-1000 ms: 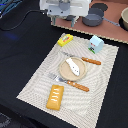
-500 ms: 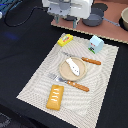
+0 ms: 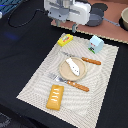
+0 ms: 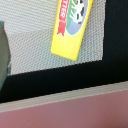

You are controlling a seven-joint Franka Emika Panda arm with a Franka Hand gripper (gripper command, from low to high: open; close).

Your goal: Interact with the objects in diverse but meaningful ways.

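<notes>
Dark table (image 3: pixel 20 60) stretches under a pale woven placemat (image 3: pixel 40 80), and your gripper (image 3: pixel 66 23) hangs above the mat's far edge. You cannot tell whether the fingers are open or closed: the exterior view blurs them, and the wrist view shows nothing of them clearly. They hold nothing that you can see.

Just below the gripper lies the yellow printed block (image 3: pixel 65 39), flat on the mat's far corner; the wrist view shows it (image 4: pixel 72 27) angled near the mat's edge. Farther out, the pale blue carton (image 3: pixel 96 44) stands upright at the other far corner. The white paddle piece (image 3: pixel 73 66) rests on the tan plate (image 3: pixel 64 74) in the middle, between an orange-handled knife (image 3: pixel 91 61) and fork (image 3: pixel 75 85). The orange bread block (image 3: pixel 55 96) lies nearest the camera.

You appear to be lining up on the yellow block. Next, centre over it, match its angle, and descend squarely.
</notes>
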